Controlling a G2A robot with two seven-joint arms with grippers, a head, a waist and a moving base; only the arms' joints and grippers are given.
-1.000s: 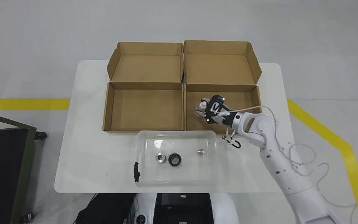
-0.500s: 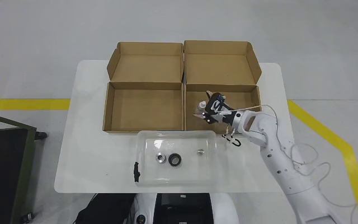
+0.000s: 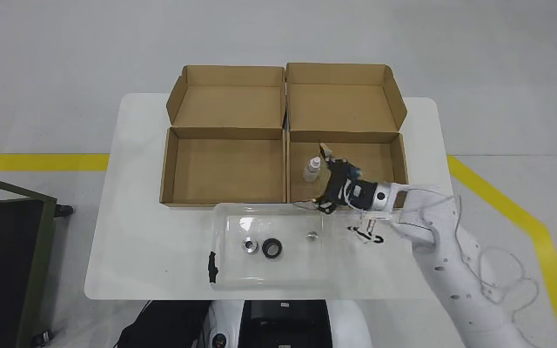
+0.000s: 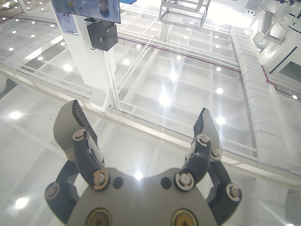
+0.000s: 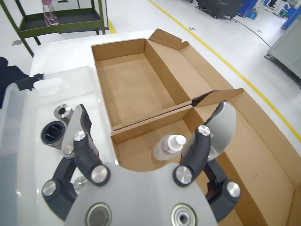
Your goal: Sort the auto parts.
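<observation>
A small clear bottle with a white cap [image 3: 310,170] [image 5: 168,147] lies in the right cardboard box [image 3: 383,178] [image 5: 247,147]. My right gripper [image 3: 324,202] [image 5: 152,116] hangs open and empty over that box's near wall, beside the clear plastic tray [image 3: 228,261] [image 5: 47,88]. In the tray lie a silver cylinder [image 3: 250,245] [image 5: 61,110], a black ring [image 3: 273,248] [image 5: 53,131] and a small silver part [image 3: 311,234] [image 5: 78,181]. The left cardboard box [image 3: 223,170] [image 5: 131,81] holds nothing. My left gripper [image 4: 141,121] is open, pointing up at a ceiling.
Both boxes have their lids folded back at the far side of the white table [image 3: 130,217]. A black scrap [image 3: 211,265] [image 5: 25,82] hangs on the tray's left rim. A green shelf cart [image 5: 54,17] stands off the table's left end.
My right gripper has let go of the bottle, which now lies in the right box, and has drawn back toward the tray.
</observation>
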